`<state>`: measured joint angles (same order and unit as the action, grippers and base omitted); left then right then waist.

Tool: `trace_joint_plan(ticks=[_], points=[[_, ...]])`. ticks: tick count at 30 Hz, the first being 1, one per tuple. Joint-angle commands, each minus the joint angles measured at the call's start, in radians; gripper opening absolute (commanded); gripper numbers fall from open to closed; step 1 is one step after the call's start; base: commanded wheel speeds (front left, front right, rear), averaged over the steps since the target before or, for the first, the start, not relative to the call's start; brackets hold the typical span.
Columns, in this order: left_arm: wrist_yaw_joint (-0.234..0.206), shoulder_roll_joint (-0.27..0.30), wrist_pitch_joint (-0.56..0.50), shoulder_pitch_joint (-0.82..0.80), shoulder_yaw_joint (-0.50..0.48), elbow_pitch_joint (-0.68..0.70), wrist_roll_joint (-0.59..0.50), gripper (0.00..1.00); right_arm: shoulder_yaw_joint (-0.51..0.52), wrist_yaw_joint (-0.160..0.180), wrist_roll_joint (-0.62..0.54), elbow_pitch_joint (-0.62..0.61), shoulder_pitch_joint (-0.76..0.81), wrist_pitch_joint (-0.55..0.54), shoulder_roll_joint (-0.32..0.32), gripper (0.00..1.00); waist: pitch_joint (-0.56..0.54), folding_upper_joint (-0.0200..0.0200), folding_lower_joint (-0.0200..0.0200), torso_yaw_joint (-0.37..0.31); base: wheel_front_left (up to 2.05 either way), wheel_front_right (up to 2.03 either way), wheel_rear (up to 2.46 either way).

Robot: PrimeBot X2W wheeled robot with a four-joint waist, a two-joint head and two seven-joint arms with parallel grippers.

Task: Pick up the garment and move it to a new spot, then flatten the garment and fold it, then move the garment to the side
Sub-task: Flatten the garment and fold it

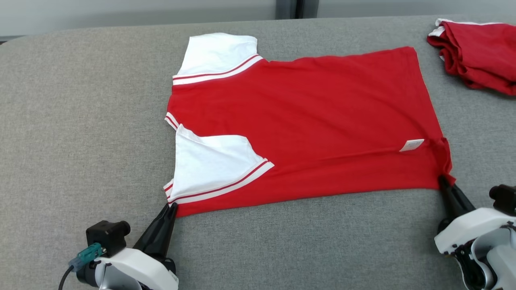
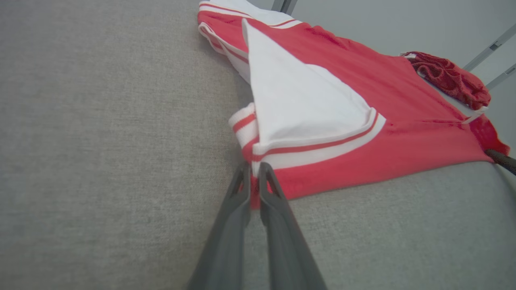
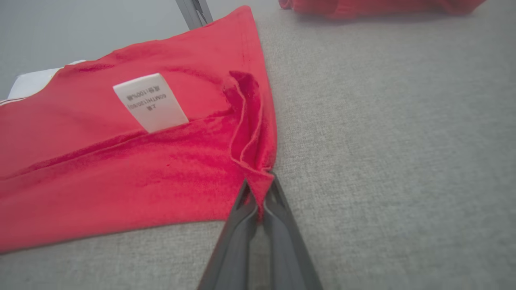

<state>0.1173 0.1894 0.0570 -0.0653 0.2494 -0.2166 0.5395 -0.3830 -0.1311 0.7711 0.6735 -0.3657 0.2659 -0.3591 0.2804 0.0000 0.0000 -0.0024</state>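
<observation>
The left gripper (image 1: 172, 208) is pinching the near left corner of the red-and-white T-shirt (image 1: 314, 121), which is lying flat on the grey fabric surface (image 1: 80, 121). The right gripper (image 1: 442, 181) is clamping its near right hem corner. A crumpled red garment (image 1: 475, 52) is sitting far right.

Two claws, the left claw (image 1: 172, 207) and the right claw (image 1: 442, 181), one grey counter (image 1: 80, 121), and two garments: one flat red T-shirt (image 1: 314, 129) spanning both claws, with two white sleeves (image 1: 219, 52) and one white label (image 1: 412, 145), and one crumpled red garment (image 1: 475, 52) well beyond the right claw.
</observation>
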Motion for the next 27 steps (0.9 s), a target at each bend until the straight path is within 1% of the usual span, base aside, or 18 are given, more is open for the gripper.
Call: trace_joint_plan(ticks=[1, 9, 14, 19, 23, 24, 25, 27], points=[[-0.007, 0.014, -0.004, 0.017, -0.007, 0.011, 0.002, 0.00, -0.003, 0.001, 0.013, -0.010, 0.034, -0.002, -0.020, 0.00, -0.008, 0.0000, 0.0000, -0.004, 0.00, 0.00, 0.00], [-0.041, 0.043, -0.065, 0.086, -0.001, 0.104, 0.005, 0.00, -0.018, 0.002, 0.060, -0.089, 0.137, -0.008, -0.071, 0.00, -0.033, 0.0000, 0.0000, -0.010, 0.00, 0.00, 0.00], [-0.061, 0.055, -0.110, 0.136, 0.005, 0.162, 0.012, 0.00, -0.013, 0.002, 0.064, -0.122, 0.166, -0.025, -0.088, 0.00, -0.038, 0.0000, 0.0000, -0.014, 0.00, 0.00, 0.00], [-0.088, 0.066, -0.161, 0.185, 0.012, 0.232, 0.020, 0.00, 0.005, 0.002, 0.044, -0.128, 0.178, -0.038, -0.093, 0.00, -0.040, 0.0000, 0.0000, -0.012, 0.00, 0.00, 0.00], [-0.103, 0.059, -0.197, 0.209, 0.017, 0.262, 0.041, 0.00, 0.018, 0.002, 0.030, -0.128, 0.191, -0.046, -0.087, 0.00, -0.040, 0.0000, 0.0000, -0.004, 0.00, 0.00, 0.00], [-0.106, 0.059, -0.200, 0.213, 0.017, 0.266, 0.044, 0.00, 0.024, 0.002, 0.025, -0.126, 0.191, -0.045, -0.084, 0.07, -0.040, 0.0000, 0.0000, -0.003, 0.00, 0.00, 0.00], [-0.111, 0.053, -0.198, 0.213, 0.011, 0.270, 0.050, 0.00, 0.030, 0.002, 0.020, -0.124, 0.192, -0.046, -0.081, 0.19, -0.040, 0.0000, 0.0000, -0.003, 0.00, 0.00, 0.00], [-0.116, 0.050, -0.199, 0.214, 0.007, 0.269, 0.054, 0.00, 0.043, 0.002, 0.011, -0.122, 0.188, -0.047, -0.074, 0.45, -0.040, 0.0000, 0.0000, -0.003, 0.00, 0.00, 0.00]])
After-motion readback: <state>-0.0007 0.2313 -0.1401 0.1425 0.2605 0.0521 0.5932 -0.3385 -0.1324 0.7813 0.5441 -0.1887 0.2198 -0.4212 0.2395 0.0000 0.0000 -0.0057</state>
